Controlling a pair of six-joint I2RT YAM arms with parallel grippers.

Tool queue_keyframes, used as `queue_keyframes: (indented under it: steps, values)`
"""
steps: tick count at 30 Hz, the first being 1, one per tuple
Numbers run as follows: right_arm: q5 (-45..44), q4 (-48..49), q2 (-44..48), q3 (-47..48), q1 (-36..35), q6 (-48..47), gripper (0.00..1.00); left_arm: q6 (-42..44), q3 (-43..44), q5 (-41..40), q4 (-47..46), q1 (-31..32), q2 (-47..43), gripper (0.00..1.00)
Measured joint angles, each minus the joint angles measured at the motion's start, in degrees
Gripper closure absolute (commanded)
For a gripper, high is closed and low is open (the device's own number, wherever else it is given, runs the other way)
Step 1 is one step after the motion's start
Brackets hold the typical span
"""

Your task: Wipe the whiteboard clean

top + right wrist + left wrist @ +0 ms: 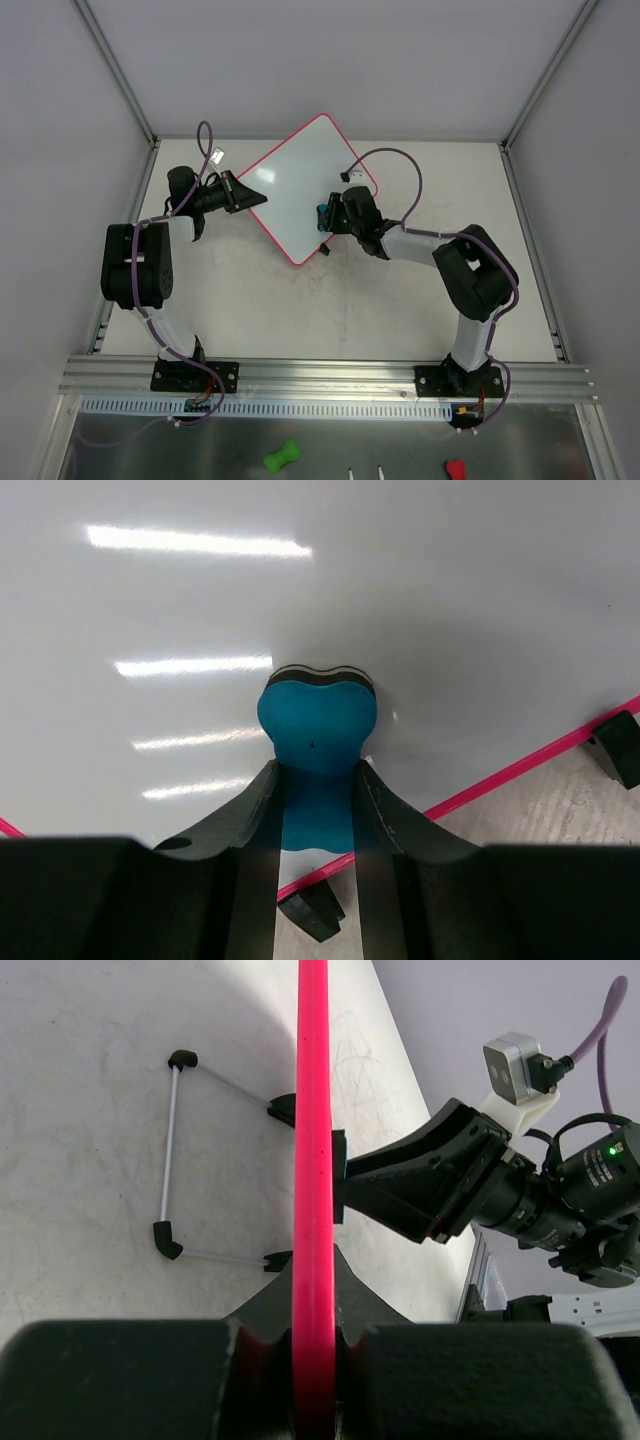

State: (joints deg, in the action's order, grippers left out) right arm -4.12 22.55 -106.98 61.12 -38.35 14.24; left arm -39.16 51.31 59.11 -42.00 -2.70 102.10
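Top external: large, flat, glossy white whiteboard [298,190] with a thin pink-red frame, rounded corners. It sits turned cornerwise on the pale worktop [350,300], toward the far middle, between the two arms.

Left tool [243,195] is at the board's left edge. Left wrist view: the frame runs edge-on straight up the picture, and the left tool [312,1360] is pinched on it, one finger on each side of the pink strip. A thin wire bracket [170,1140] with black ends shows to one side of the frame; I cannot tell whether it touches the worktop.

Right tool [325,215] is over the board's near right part. Right wrist view: the right tool [318,775] is clamped on a small, blue, bone-shaped eraser [318,725], whose felt face is against the white surface. Streaks of lamp glare lie across the gloss. The pink frame crosses low right, with two small black clips [615,745] on that edge, over the worktop.
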Motion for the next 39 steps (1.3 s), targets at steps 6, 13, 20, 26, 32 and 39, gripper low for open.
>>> queue_keyframes:
  steps: [6, 13, 20, 26, 32, 39]
  values:
    - [1.0, -4.3, 1.7, 0.2, -1.1, -4.7, 1.0, 0.0, 0.0, 0.3, 0.1, 0.0, 0.0, 0.89]
    - [2.1, -11.8, 4.0, 3.8, -1.4, -9.4, 1.0, 0.2, 0.0, 0.5, 1.3, 0.1, 0.0, 0.74]
    - [1.9, -15.1, 9.4, 5.1, -1.4, -11.6, 1.0, 0.1, -0.2, 0.5, 1.2, 0.1, 0.0, 0.69]
    - [-0.1, -22.8, 10.5, 7.2, -1.4, -12.3, 1.0, -0.3, -1.2, 0.5, 0.7, 0.0, 0.0, 0.63]
    - [-4.8, -33.8, 11.5, 7.3, -1.4, -12.3, 1.0, -0.5, -1.6, 0.5, 0.4, 0.0, 0.0, 0.62]
    - [-7.9, -38.1, 17.2, -2.2, -1.2, -11.4, 0.98, -0.8, -1.7, 0.5, -0.2, 0.0, 0.0, 0.59]
